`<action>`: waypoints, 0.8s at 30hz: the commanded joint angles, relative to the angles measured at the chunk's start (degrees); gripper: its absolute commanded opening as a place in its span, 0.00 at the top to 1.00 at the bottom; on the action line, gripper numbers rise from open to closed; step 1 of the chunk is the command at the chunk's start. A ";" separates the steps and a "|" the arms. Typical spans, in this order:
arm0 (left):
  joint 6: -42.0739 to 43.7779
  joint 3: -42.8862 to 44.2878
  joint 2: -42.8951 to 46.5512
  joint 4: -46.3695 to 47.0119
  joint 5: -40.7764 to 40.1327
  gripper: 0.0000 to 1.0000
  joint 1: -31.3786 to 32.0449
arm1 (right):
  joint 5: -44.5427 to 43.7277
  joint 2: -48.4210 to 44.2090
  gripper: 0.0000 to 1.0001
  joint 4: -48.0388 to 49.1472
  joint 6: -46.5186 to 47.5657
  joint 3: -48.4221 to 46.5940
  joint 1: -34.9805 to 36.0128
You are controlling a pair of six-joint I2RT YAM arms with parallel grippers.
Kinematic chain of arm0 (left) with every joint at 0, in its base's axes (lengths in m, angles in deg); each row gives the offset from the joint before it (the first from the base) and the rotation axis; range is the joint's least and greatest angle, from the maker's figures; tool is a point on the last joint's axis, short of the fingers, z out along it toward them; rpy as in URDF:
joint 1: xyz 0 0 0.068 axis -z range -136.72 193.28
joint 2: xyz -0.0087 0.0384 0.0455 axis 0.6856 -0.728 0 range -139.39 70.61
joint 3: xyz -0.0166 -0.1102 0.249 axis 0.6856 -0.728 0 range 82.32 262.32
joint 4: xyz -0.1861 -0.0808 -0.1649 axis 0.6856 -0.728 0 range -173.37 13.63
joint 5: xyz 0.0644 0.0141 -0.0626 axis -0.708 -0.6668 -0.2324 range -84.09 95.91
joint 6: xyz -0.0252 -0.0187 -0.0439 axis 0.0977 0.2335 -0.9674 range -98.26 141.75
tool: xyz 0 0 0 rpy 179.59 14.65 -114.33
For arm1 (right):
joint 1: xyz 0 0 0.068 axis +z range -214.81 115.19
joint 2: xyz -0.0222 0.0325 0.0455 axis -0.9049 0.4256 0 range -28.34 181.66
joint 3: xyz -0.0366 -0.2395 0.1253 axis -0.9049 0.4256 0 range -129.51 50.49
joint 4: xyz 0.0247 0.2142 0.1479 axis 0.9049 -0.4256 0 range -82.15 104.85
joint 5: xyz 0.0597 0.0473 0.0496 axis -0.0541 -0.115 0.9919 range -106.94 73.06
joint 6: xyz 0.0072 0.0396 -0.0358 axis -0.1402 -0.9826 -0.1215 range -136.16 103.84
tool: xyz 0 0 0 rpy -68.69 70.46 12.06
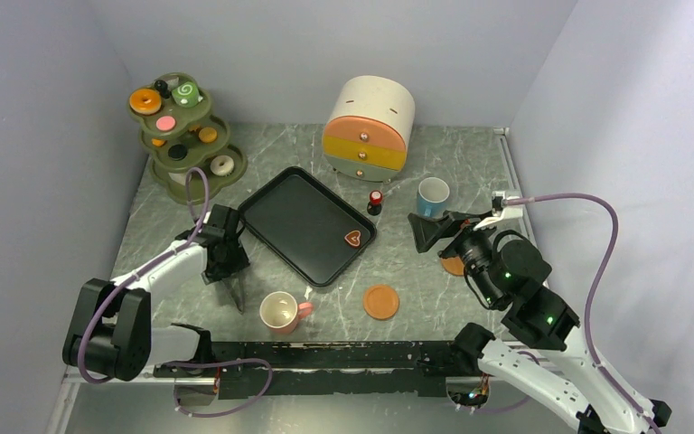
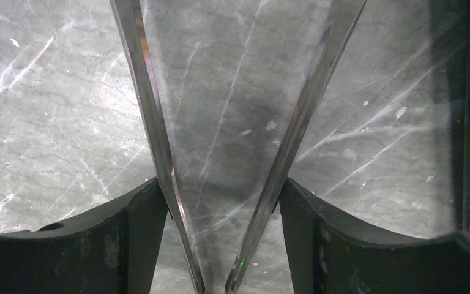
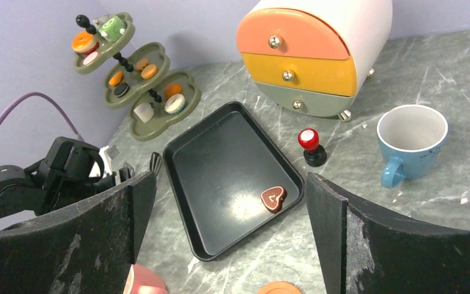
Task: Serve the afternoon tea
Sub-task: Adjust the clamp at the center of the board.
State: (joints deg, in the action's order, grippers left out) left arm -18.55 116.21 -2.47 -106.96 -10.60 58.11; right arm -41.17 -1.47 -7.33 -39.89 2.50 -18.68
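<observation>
Two cups — a pink cup point(image 1: 280, 312), a blue cup point(image 1: 433, 194). Two orange saucers point(image 1: 380, 301), one half hidden. One black tray point(image 1: 294, 217), one heart cookie point(image 1: 353, 239), one tiered stand point(image 1: 170, 181), one drawer chest point(image 1: 368, 127) with three drawers — and one red-topped stamp point(image 1: 375, 201).

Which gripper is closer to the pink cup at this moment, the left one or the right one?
Left. The left gripper is just left of the pink cup. The right gripper is far off to its right, near the blue cup.
</observation>
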 commanded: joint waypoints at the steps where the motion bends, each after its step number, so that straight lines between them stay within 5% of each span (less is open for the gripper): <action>1: -0.34 -1.03 0.10 2.37 -0.74 0.33 -0.33 | -0.23 -0.07 0.04 0.43 0.35 -0.96 -0.25; 24: -8.24 18.26 8.56 -19.76 -4.59 0.43 -0.33 | 0.37 1.49 0.04 1.54 0.77 -0.51 -0.25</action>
State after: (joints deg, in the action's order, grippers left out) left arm -22.13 130.53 4.61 -119.77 -11.85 58.09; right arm -40.71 0.15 -7.29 -39.67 2.48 -18.68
